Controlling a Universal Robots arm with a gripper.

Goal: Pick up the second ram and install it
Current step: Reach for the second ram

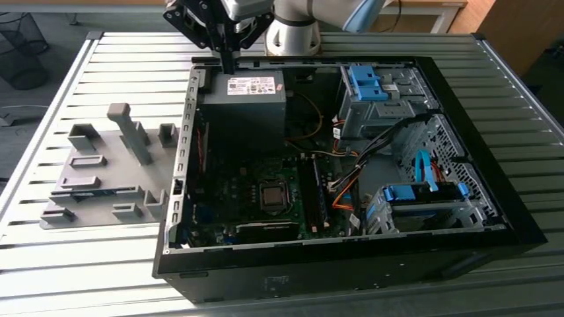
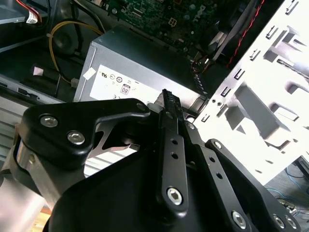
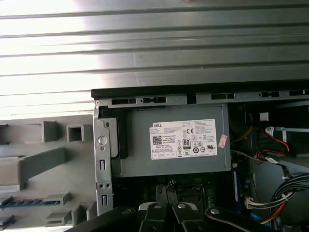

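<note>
The second ram (image 1: pixel 88 192) lies as a thin blue-green strip in a slot of the grey fixture (image 1: pixel 97 168), on the table at the exterior view's left of the open computer case (image 1: pixel 493 198). In the first wrist view the ram (image 3: pixel 19 201) shows in the fixture (image 3: pixel 29 164). My gripper (image 1: pixel 229 66) hangs over the case's far edge, just above the grey power supply (image 1: pixel 242 99), well away from the ram. Its fingers (image 3: pixel 159 193) stand together, shut on nothing, and they (image 2: pixel 166 111) point at the power supply (image 2: pixel 135 72). The motherboard's memory slots (image 1: pixel 313 195) sit near the case's middle.
The case lies on a slatted metal table (image 1: pixel 70 264). Inside are drive bays with blue clips (image 1: pixel 366 82), a second blue-clipped bay (image 1: pixel 419 195), and bundles of orange and black cables (image 1: pixel 348 178). Fixture posts (image 1: pixel 132 132) stand upright. The arm's base (image 1: pixel 295 33) rises behind the case.
</note>
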